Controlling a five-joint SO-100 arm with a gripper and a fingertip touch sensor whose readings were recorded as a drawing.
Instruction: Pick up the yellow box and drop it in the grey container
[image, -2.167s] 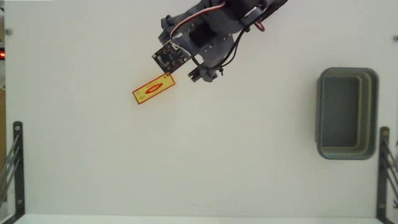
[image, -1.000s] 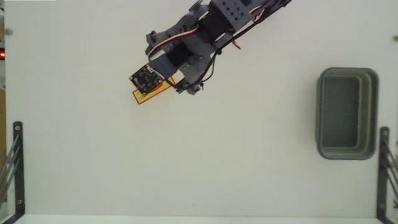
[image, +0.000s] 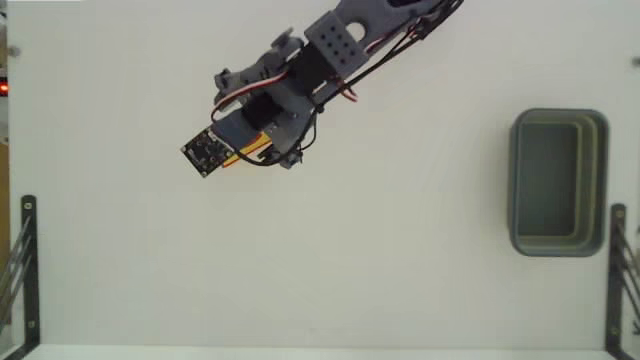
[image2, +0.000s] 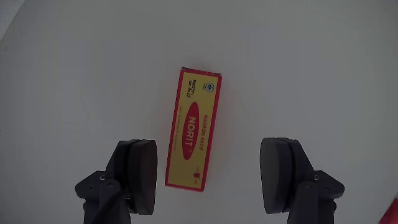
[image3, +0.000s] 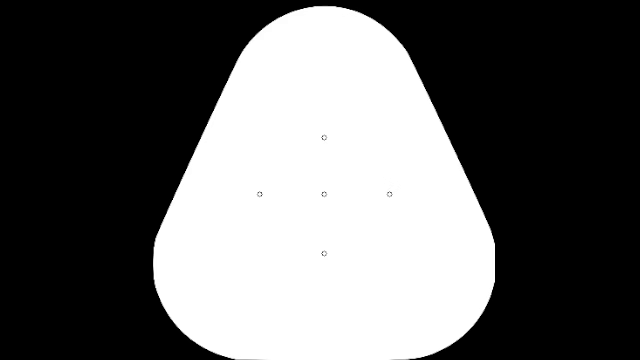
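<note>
Yellow box (image2: 192, 129) lies between the spread pincer (image2: 211, 177) fingers in wrist view; arm mostly hides it from above.

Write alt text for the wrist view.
A yellow box with a red oval NORIT label lies flat on a white table, seen from above. The open gripper enters from the bottom edge, its two dark fingers on either side of the box's near end, the left one closer.

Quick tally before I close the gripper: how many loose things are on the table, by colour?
Yellow: 1, the yellow box, lying flat between the open gripper fingers.
Grey: 1, the grey container, empty, at the right of the fixed view.
Total: 2
</note>
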